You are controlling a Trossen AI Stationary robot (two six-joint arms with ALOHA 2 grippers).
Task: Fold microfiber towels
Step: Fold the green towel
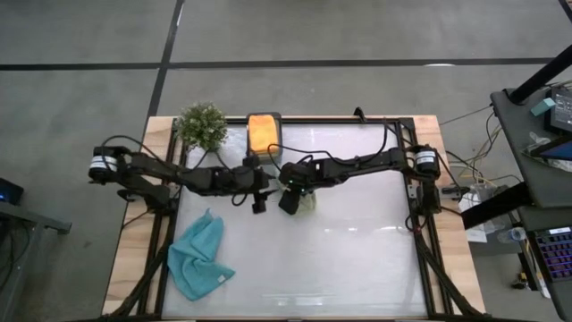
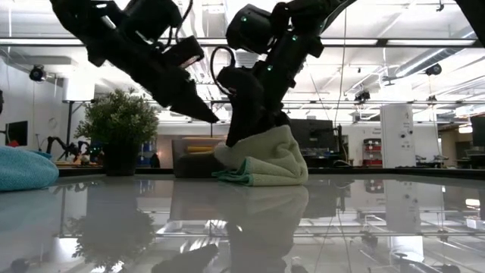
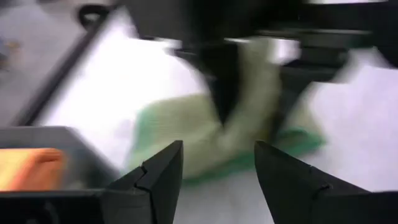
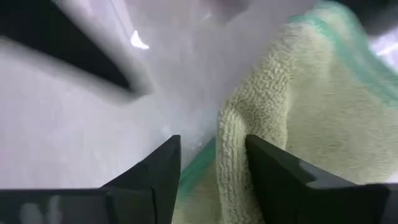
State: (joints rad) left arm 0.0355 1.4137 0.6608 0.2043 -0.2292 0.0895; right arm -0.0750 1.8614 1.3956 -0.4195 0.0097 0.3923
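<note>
The white table [image 1: 357, 259] fills the lower middle of the high view, with a dark frame along its sides. The two dark arms reach in from the left and right edges and meet just above the middle of the frame.

A light blue towel [image 1: 198, 254] lies crumpled at the lower left of the table, well apart from both arms; in the low view it shows as a blue mound at the far left edge [image 2: 23, 168]. A sage green towel [image 2: 265, 159] sits bunched in the centre of the low view, resting on the table under the right arm. A small potted plant [image 1: 201, 125] stands at the upper left corner of the table, and just beside it, to its right, a dark box [image 1: 264, 117] holds an orange towel [image 1: 262, 132].

The right gripper [image 4: 211, 165] is down at the green towel, its fingers set partly apart with a fold of the cloth's edge between them; whether they pinch it I cannot tell. The left gripper [image 3: 217, 180] hangs above the table just left of the green towel, its fingers spread with nothing between them.
</note>
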